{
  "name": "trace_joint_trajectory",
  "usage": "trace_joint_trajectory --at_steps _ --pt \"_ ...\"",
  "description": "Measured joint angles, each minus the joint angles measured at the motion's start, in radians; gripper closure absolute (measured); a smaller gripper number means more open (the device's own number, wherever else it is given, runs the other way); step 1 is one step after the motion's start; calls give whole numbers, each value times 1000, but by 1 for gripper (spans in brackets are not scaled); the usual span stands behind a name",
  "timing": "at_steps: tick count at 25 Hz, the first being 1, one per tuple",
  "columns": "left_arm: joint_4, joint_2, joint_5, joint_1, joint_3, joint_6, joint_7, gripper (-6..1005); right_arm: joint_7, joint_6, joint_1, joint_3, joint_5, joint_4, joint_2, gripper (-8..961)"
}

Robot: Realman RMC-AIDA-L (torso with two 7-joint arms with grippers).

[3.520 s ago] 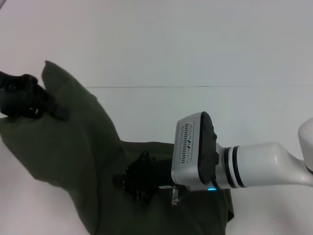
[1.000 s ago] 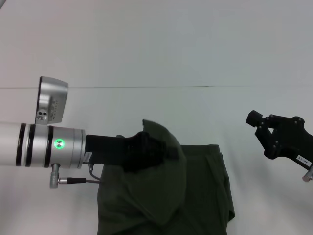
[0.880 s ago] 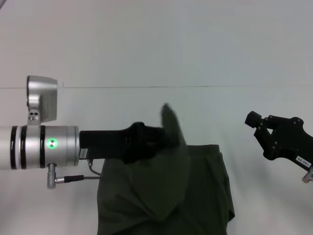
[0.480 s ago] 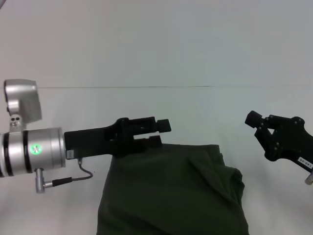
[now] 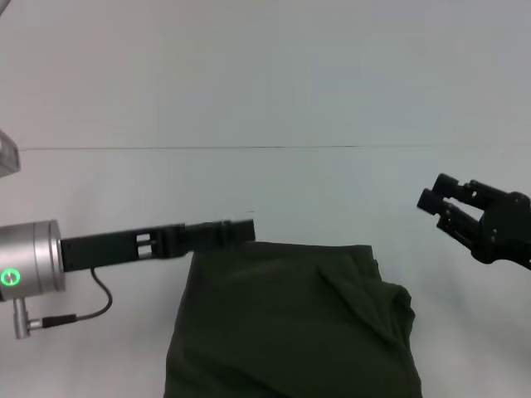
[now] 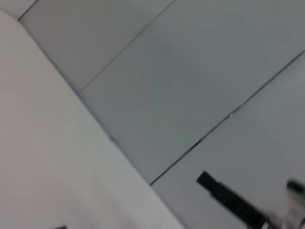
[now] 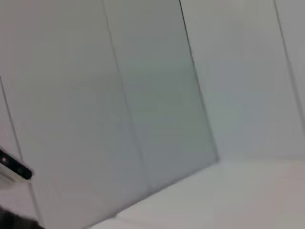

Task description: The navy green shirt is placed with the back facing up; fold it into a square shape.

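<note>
The navy green shirt (image 5: 290,323) lies folded into a compact dark block at the bottom middle of the head view, plain side up, with a raised fold along its right edge. My left gripper (image 5: 246,230) reaches in from the left and hovers just above the shirt's far left corner, open and holding nothing. My right gripper (image 5: 434,192) hangs to the right of the shirt, well apart from it, open and empty. Neither wrist view shows the shirt.
The white table (image 5: 274,191) runs back to a thin seam line (image 5: 249,148) where it meets the pale wall. Both wrist views show only pale wall panels and table surface; a dark bar (image 6: 228,200) crosses the left wrist view.
My left gripper carried the shirt's left part over to the right, let it drop, and has now drawn back to the left. The right gripper moved slightly.
</note>
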Motion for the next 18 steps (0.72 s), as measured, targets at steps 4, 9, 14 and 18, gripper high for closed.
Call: trace_joint_trajectory --at_steps 4,9,14,18 --pt "29 0 61 17 5 17 88 54 379 -7 36 38 -237 -145 -18 598" --pt "77 -7 73 62 1 57 284 39 820 -86 130 71 -594 -332 -48 483" --pt "87 -11 94 79 6 67 383 46 1082 -223 304 127 -915 -372 -53 460" --pt "102 -11 98 78 6 63 389 52 1202 -271 417 128 -1100 -374 -43 367"
